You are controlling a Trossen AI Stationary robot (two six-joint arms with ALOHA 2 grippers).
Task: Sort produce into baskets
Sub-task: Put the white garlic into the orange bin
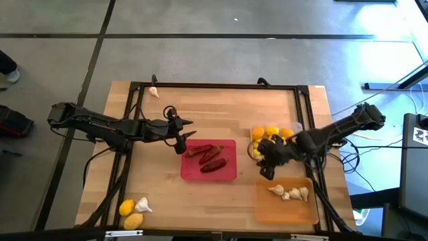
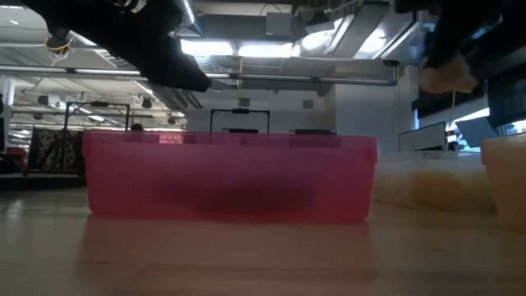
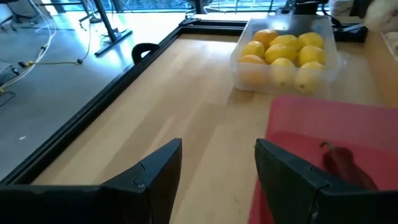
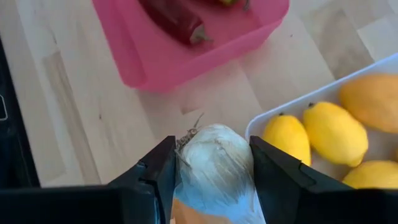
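High view: garlic bulb between right gripper fingers.

We find no writing, label, brand, number or sign that we can read in any view. We can see a small black-and-white patterned square on the equipment past the table's right edge, but it carries nothing legible.

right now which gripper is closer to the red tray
Left. The left gripper hangs open at the red tray's far left corner; the right gripper, shut on a garlic bulb, is off its right side by the clear tray.
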